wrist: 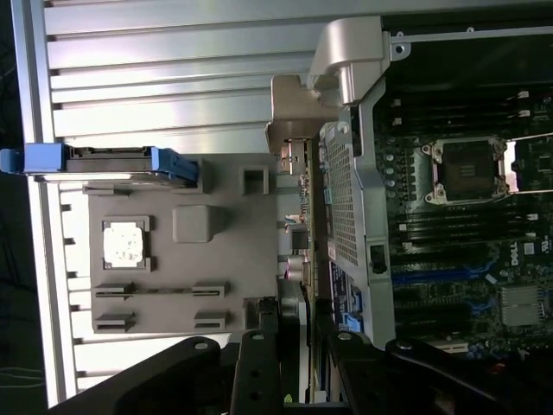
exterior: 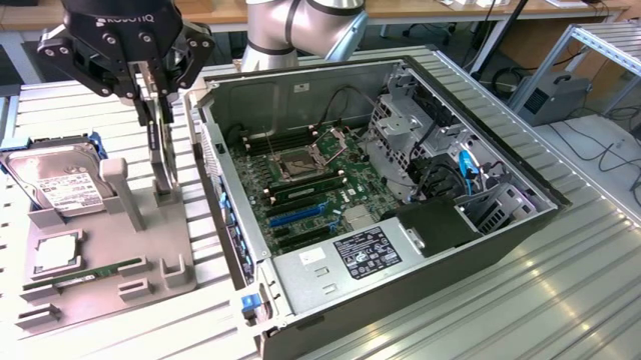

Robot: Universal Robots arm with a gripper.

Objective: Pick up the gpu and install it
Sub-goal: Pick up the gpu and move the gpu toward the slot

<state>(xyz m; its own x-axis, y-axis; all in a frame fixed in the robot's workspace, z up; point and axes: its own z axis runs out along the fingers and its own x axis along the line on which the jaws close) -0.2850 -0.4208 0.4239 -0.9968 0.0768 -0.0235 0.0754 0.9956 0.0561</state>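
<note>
The gripper [exterior: 157,94] has its fingers pressed on the upper edge of the gpu [exterior: 161,154], which is held upright above the grey holder [exterior: 170,244] beside the open computer case [exterior: 300,94]. In my judgement the card should be carried over to the case, kept vertical, clear of the case wall.

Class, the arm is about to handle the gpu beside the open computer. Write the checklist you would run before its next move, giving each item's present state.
1. The gripper is at the top edge of the gpu: ok.
2. The gpu is held upright above the grey fixture: ok.
3. The computer case is open, motherboard exposed: ok.
4. The blue expansion slots are free of cards: ok.
5. The gpu is lifted clear of the grey fixture: ok.
</note>
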